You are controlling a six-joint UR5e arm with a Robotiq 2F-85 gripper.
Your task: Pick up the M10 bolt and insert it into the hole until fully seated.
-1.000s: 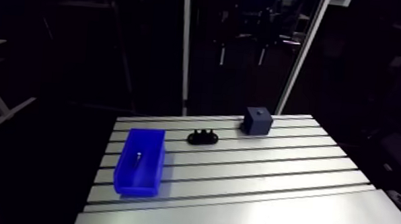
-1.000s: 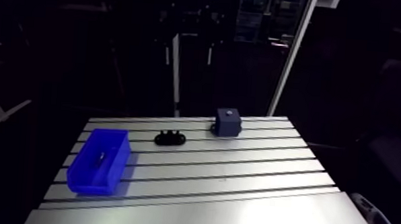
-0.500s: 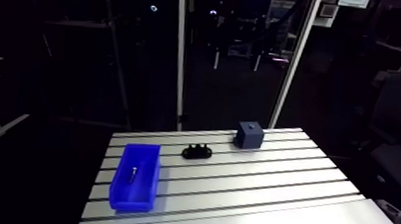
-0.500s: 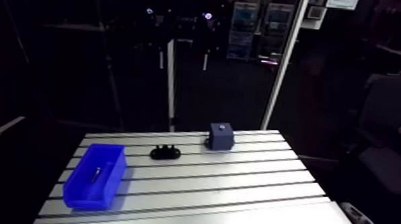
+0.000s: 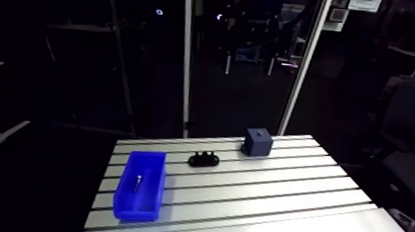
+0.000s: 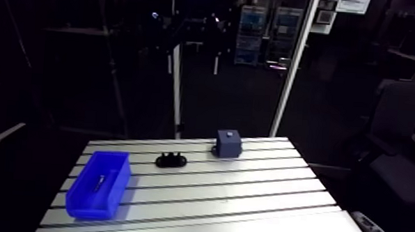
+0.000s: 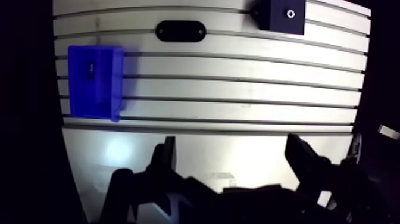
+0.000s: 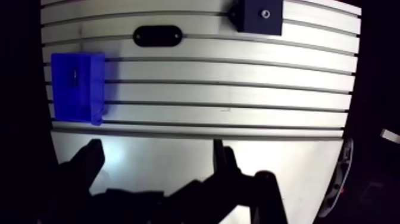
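A slotted aluminium table carries three things. A blue bin sits close to one side edge, with the M10 bolt lying inside it. A dark block with a hole in its top stands near the far opposite corner, and a black oval piece lies between them. Bare surface stretches from these to the tool, its fingers spread wide, holding nothing. The bolt lies well ahead of it, off to one side.
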